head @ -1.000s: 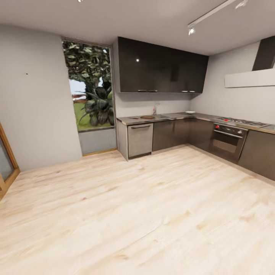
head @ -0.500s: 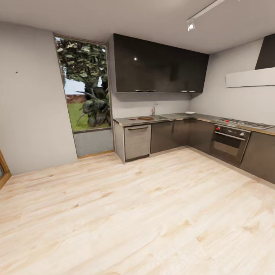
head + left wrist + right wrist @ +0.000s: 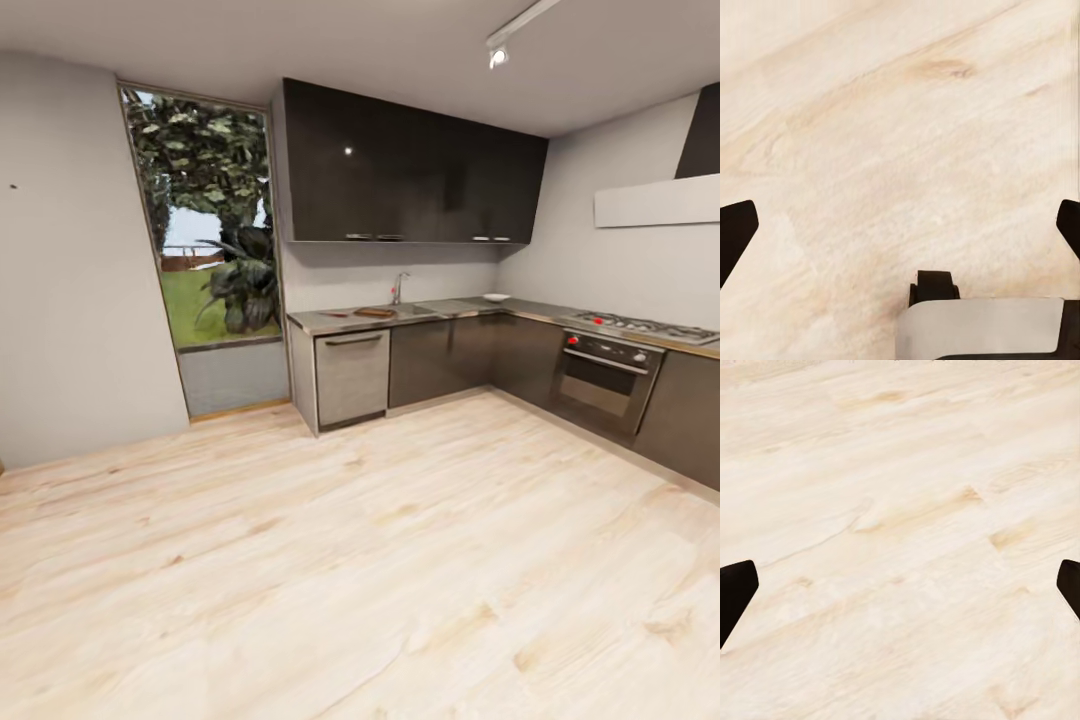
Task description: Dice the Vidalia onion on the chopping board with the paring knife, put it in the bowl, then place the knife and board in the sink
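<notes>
Ahead: long glossy dark grey bench (image 3: 440,310) carrying brown wooden chopping board (image 3: 375,313), chrome-tapped steel sink (image 3: 408,308), white shallow bowl (image 3: 496,297). Left pincer (image 3: 900,229) and right pincer (image 3: 900,589): spread, empty, above pale wood floor (image 3: 360,560).

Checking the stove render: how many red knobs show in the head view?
2: red knobs on the steel oven and hob, one on the oven's front panel, one on the hob top. Others may be too small to tell.
</notes>
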{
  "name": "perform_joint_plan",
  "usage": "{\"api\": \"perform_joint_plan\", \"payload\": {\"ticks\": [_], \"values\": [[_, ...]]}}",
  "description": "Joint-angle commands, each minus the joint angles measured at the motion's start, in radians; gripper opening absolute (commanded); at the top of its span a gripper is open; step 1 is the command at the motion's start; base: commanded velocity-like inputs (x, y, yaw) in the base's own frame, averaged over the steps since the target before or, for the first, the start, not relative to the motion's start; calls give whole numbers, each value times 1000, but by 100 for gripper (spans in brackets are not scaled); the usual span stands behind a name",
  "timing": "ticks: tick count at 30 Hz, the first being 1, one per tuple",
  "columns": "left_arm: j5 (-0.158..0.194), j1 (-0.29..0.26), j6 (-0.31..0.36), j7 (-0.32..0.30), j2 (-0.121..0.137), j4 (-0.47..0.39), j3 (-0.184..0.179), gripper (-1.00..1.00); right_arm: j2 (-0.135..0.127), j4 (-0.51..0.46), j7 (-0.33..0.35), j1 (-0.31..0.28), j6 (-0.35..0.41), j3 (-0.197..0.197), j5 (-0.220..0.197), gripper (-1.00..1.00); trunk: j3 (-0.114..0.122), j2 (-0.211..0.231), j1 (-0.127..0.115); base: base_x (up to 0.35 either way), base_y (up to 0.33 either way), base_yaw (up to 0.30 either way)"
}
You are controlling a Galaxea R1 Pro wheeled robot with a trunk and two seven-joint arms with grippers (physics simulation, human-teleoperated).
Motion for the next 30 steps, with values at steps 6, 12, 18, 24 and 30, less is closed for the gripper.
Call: {"api": "perform_joint_plan", "payload": {"ticks": [6, 12, 18, 24, 30], "values": [[1, 0, -1, 0, 0, -2, 1, 100, 0, 0, -2, 0, -2, 0, 0, 100, -1, 0, 1, 306, -162, 0], [1, 0, -1, 0, 0, -2, 1, 100, 0, 0, -1, 0, -2, 0, 0, 100, -1, 0, 1, 301, -171, 0], [1, 0, -1, 0, 0, -2, 1, 100, 0, 0, -1, 0, -2, 0, 0, 100, -1, 0, 1, 298, -178, 0], [1, 0, -1, 0, 0, -2, 1, 100, 0, 0, -1, 0, -2, 0, 0, 100, -1, 0, 1, 296, -180, 0], [1, 0, -1, 0, 0, -2, 1, 100, 0, 0, -1, 0, -2, 0, 0, 100, -1, 0, 1, 295, -183, 0]]}}
